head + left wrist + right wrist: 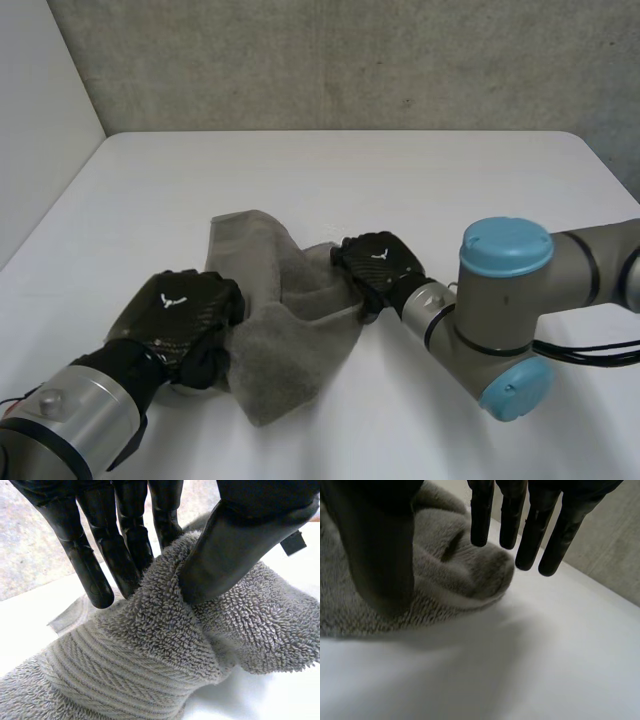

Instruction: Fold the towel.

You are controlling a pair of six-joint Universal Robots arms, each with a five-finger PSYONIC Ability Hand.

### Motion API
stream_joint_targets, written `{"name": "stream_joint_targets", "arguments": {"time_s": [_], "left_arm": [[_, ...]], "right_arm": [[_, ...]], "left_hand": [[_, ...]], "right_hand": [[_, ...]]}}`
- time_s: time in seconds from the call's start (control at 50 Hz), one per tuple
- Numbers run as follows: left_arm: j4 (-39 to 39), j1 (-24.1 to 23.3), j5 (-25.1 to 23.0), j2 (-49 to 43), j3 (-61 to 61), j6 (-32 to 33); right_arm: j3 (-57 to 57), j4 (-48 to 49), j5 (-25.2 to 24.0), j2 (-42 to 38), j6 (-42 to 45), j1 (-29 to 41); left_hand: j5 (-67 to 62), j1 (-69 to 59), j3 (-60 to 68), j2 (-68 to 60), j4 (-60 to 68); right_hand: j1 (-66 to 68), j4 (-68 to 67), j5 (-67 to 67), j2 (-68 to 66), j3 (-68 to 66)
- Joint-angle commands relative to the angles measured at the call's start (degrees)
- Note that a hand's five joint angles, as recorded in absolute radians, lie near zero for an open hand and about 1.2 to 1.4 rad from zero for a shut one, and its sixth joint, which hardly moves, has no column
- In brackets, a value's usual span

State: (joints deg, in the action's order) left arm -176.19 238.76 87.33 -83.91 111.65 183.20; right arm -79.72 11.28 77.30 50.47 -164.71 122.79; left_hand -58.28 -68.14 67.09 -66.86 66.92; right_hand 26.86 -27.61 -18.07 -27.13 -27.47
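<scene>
Grey towel (290,340) crumpled mid-table (400,180). Left hand (180,305) pinches a fold at the towel's left edge; right hand (378,260), fingers straight, straddles its right edge. Grey wall (350,60) beyond the towel

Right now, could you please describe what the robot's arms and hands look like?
Both arms are grey with rounded joints; the right arm carries light-blue caps, the left arm ends in a silvery wrist cuff. The left robot hand and the right robot hand are black, each back bearing a small white logo, with smooth, rounded fingers.
</scene>
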Motion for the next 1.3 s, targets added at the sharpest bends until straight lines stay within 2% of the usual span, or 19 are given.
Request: {"name": "stream_joint_targets", "arguments": {"time_s": [0.02, 0.04, 0.06, 0.1, 0.18, 0.28, 0.5, 0.54, 0.6, 0.7, 0.82, 0.86, 0.88, 0.92, 0.98, 1.0, 1.02, 1.14, 1.3], "left_arm": [[0.0, 2.2, -0.1, 1.5, -0.6, 0.0], [0.0, 2.6, -0.1, 1.6, -0.7, 0.0], [0.0, 2.8, -0.1, 1.6, -1.0, 0.0], [0.0, 3.2, -0.1, 1.6, -1.2, 0.0], [0.0, 4.1, -0.1, 1.6, -1.6, -0.1], [-0.5, 6.2, -0.1, 1.3, -3.2, 0.0], [-0.7, 9.1, -0.6, -1.1, -9.4, -0.1], [-0.7, 9.2, -0.7, -1.3, -10.5, -0.2], [-0.7, 9.3, -0.7, -1.4, -12.2, -0.3], [-1.6, 8.7, -0.6, -3.1, -13.9, -0.5], [-5.6, 7.4, -0.6, -8.8, -14.0, -0.3], [-6.3, 7.1, -0.6, -10.9, -14.1, -0.3], [-6.7, 6.5, -0.7, -12.9, -14.1, -0.2], [-7.0, 5.8, -0.6, -15.0, -14.3, 0.0], [-6.6, 4.7, -0.4, -19.3, -15.1, 0.0], [-6.6, 4.7, -0.4, -19.3, -15.1, 0.0], [-6.4, 4.7, -0.3, -21.1, -15.1, 0.0], [-5.9, 5.1, -0.4, -23.5, -13.6, 0.1], [-3.0, 6.6, -0.6, -21.0, -11.9, 1.5]], "right_arm": [[0.7, 0.1, -0.3, -2.0, 0.1, 0.3], [0.7, 0.1, -0.4, -1.8, -0.1, 0.3], [0.7, 0.1, -0.4, -1.8, -0.1, 0.3], [0.9, 0.1, -0.7, -1.4, -0.2, 0.3], [1.2, -0.4, -1.3, -1.4, -0.3, 0.2], [1.5, -1.8, -2.5, 1.0, -0.5, -0.8], [2.9, -11.7, -5.0, 25.6, -3.5, -7.2], [3.1, -11.9, -5.8, 34.6, -8.8, -9.1], [3.2, -11.5, -7.2, 41.3, -13.3, -12.6], [2.9, -11.6, -10.3, 45.5, -15.6, -16.3], [0.9, -13.2, -14.5, 42.3, -14.8, -17.5], [-0.1, -15.0, -15.8, 34.7, -10.7, -16.6], [-0.1, -15.0, -15.8, 34.7, -10.6, -16.6], [0.5, -17.9, -15.5, 27.4, -3.4, -16.2], [1.1, -19.9, -15.1, 24.2, 0.6, -16.0], [2.0, -22.1, -14.3, 21.6, 4.1, -15.6], [2.9, -23.8, -13.0, 19.5, 6.7, -14.7], [3.9, -25.4, -6.0, 17.7, 8.5, -13.6], [-2.0, -24.9, -5.6, 17.6, 8.9, -13.5]], "left_hand": [[1.6, 1.4, -0.4, 0.1, -0.2], [1.6, 1.4, -0.4, 0.1, -0.2], [1.6, 1.4, -0.4, 0.1, -0.2], [1.6, 1.4, -0.4, 0.1, -0.2], [1.6, 1.4, -0.4, 0.1, -0.2], [1.6, 1.4, -0.4, 0.1, -0.2], [1.2, 1.1, 0.0, -0.2, 0.1], [1.2, 1.1, 0.0, -0.2, 0.1], [1.2, 1.1, 0.0, -0.2, 0.1], [1.5, 1.4, -0.4, 0.1, -0.2], [5.1, 4.9, -3.9, 3.7, -3.7], [6.9, 6.8, -5.7, 5.5, -5.6], [11.8, 11.6, -10.6, 10.3, -10.4], [17.3, 17.2, -16.1, 15.9, -15.9], [24.1, 23.9, -22.9, 22.6, -22.7], [24.1, 23.9, -22.9, 22.7, -22.7], [28.3, 28.1, -27.1, 26.8, -26.9], [46.9, 46.8, -45.7, 45.5, -45.6], [54.5, 54.4, -53.3, 53.1, -53.2]], "right_hand": [[17.1, -16.4, -15.9, -16.9, -16.5], [27.5, -26.8, -26.3, -27.3, -26.9], [27.6, -26.9, -26.4, -27.4, -27.0], [42.4, -41.6, -41.2, -42.1, -41.8], [53.1, -52.4, -51.9, -52.8, -52.5], [53.1, -52.4, -51.9, -52.9, -52.5], [53.1, -52.4, -51.9, -52.9, -52.5], [53.1, -52.4, -51.9, -52.9, -52.5], [53.1, -52.4, -51.9, -52.9, -52.5], [53.1, -52.4, -51.9, -52.9, -52.5], [53.1, -52.4, -51.9, -52.9, -52.5], [53.1, -52.4, -51.9, -52.9, -52.5], [53.1, -52.4, -51.9, -52.9, -52.5], [53.1, -52.4, -51.9, -52.9, -52.5], [49.5, -48.7, -48.3, -49.2, -48.9], [17.2, -16.4, -16.0, -16.9, -16.6], [-6.9, 7.7, 8.2, 7.2, 7.6], [-13.1, 13.8, 14.3, 13.3, 13.7], [-12.4, 13.2, 13.6, 12.7, 13.0]]}}
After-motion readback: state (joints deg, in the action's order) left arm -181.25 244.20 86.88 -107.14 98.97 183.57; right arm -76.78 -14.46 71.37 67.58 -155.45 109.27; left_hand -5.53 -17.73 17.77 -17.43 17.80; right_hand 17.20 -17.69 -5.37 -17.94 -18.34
